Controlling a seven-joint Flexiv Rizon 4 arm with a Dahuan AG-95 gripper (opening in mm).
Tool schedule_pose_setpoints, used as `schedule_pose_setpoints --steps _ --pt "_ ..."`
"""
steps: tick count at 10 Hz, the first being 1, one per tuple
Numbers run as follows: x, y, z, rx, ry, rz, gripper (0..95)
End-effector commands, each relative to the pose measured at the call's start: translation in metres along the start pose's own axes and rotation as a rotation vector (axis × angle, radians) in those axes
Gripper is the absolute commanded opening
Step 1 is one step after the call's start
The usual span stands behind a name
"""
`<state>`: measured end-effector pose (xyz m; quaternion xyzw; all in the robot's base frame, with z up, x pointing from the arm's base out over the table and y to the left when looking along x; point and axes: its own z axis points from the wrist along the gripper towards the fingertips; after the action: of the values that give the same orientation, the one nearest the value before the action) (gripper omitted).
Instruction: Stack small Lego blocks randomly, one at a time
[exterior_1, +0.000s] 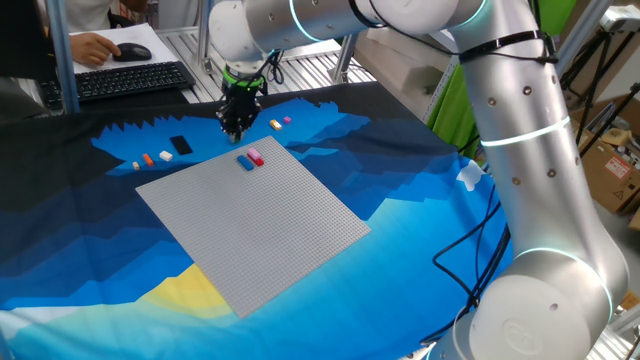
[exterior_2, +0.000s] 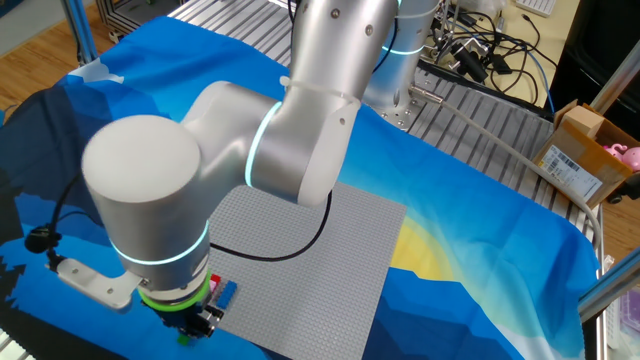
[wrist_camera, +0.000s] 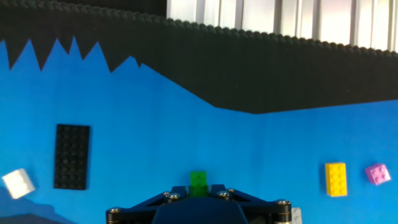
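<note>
My gripper (exterior_1: 236, 128) points straight down at the blue cloth (exterior_1: 420, 200) with a green Lego block (wrist_camera: 198, 183) between its nearly closed fingers; I judge an off-centre pinch could squirt it sideways.

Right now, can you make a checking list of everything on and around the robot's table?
Surface: blue cloth with a grey baseplate on it.
Job's things: pink block and blue block on the baseplate; yellow block, purple block and white block on the cloth; green block between the pincer's fingers.
Clutter: black flat plate.
Pincer: points down; nearly shut, holding the green block.
Cables: black cable lies on the cloth beside the arm.
Surroundings: keyboard, mouse, a person's hand, cardboard box.
</note>
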<state>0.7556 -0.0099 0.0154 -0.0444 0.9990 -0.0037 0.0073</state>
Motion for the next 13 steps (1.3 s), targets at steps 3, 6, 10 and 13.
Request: schedule_pose_setpoints --steps 3,6,10,13 --pt "0.03 0.007 -0.018 -0.001 0.034 0.001 0.0" --pt "0.049 0.016 -0.022 -0.006 0.067 0.015 0.0" --pt "0.068 0.019 -0.015 -0.002 0.068 0.014 0.0" --pt "0.074 0.019 -0.013 -0.003 0.071 0.012 0.0"
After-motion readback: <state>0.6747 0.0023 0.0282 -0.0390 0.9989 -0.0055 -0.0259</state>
